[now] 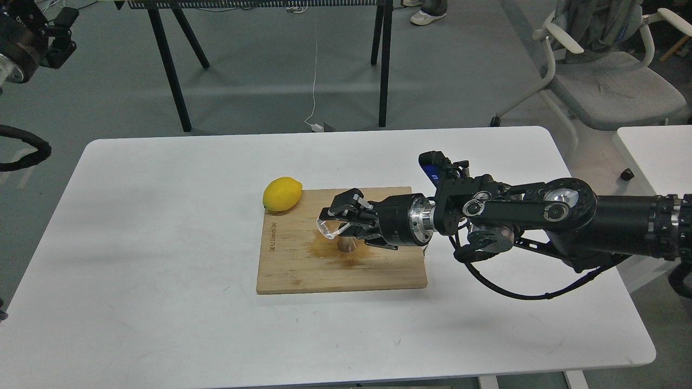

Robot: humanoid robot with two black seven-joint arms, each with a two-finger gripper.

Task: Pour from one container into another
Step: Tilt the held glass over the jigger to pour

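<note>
My right gripper (pixel 339 217) is shut on the clear glass tumbler (pixel 329 228), which is tipped onto its side just above the steel jigger (pixel 346 245). Only the jigger's lower part shows, standing on the wooden cutting board (pixel 303 270) in a wet brown patch (pixel 330 251); its top is hidden behind the tumbler and gripper. A yellow lemon (pixel 281 194) lies at the board's far left corner. My left gripper (pixel 57 35) is raised at the top left, away from the table, too dark to read its fingers.
The board lies mid-table on the white table (pixel 162 216). My right arm (pixel 540 216) reaches in from the right over the table. A second white table (pixel 657 148), a grey chair (pixel 605 81) and black table legs (pixel 384 65) stand beyond.
</note>
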